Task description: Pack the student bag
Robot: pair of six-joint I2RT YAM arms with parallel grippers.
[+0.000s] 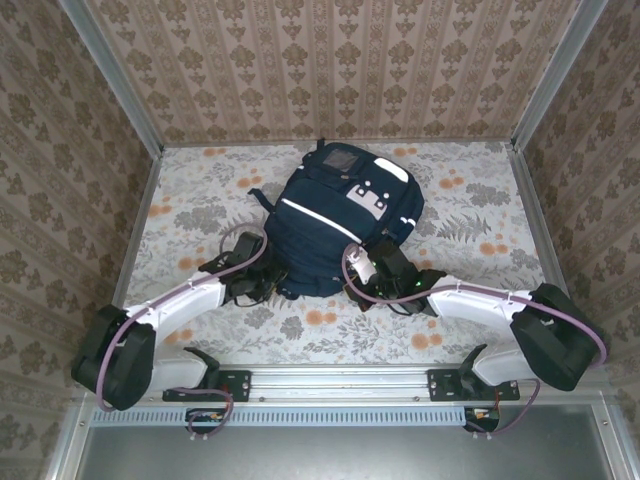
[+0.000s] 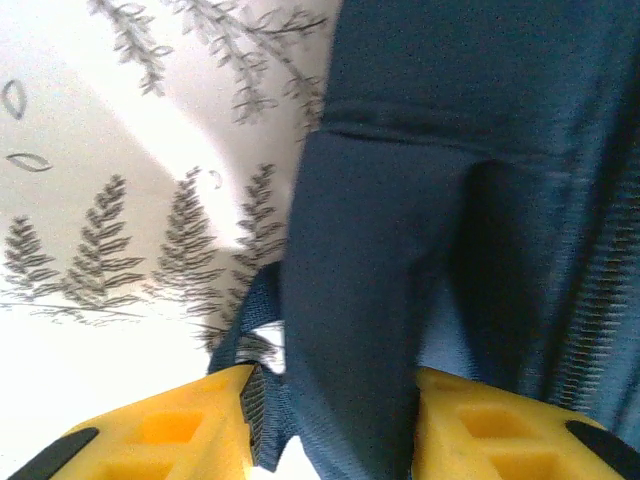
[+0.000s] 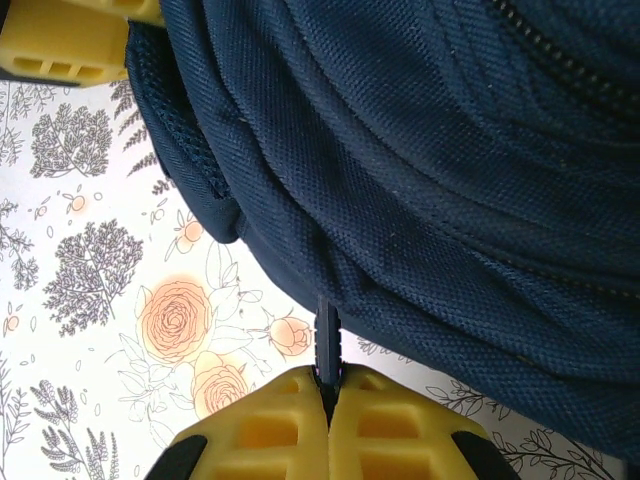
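The student bag [image 1: 340, 215], a large navy backpack with white stripes and patches, lies on the floral table [image 1: 200, 200] in the middle. My left gripper [image 1: 262, 280] is at its near left corner. In the left wrist view the yellow fingers [image 2: 170, 430] of my left gripper [image 2: 335, 400] stand apart, pressed on a thick padded navy fold of the bag [image 2: 370, 300] and a webbing strap [image 2: 250, 320]. My right gripper [image 1: 372, 270] is at the bag's near right edge. In the right wrist view it [image 3: 328, 380] is shut on a thin dark ribbed tab [image 3: 328, 335] of the bag [image 3: 420, 150].
Patterned walls [image 1: 340, 60] enclose the table on three sides. Bare floral cloth lies left [image 1: 190, 210] and right [image 1: 480, 220] of the bag. Both arms' bases sit on the rail [image 1: 340, 380] at the near edge.
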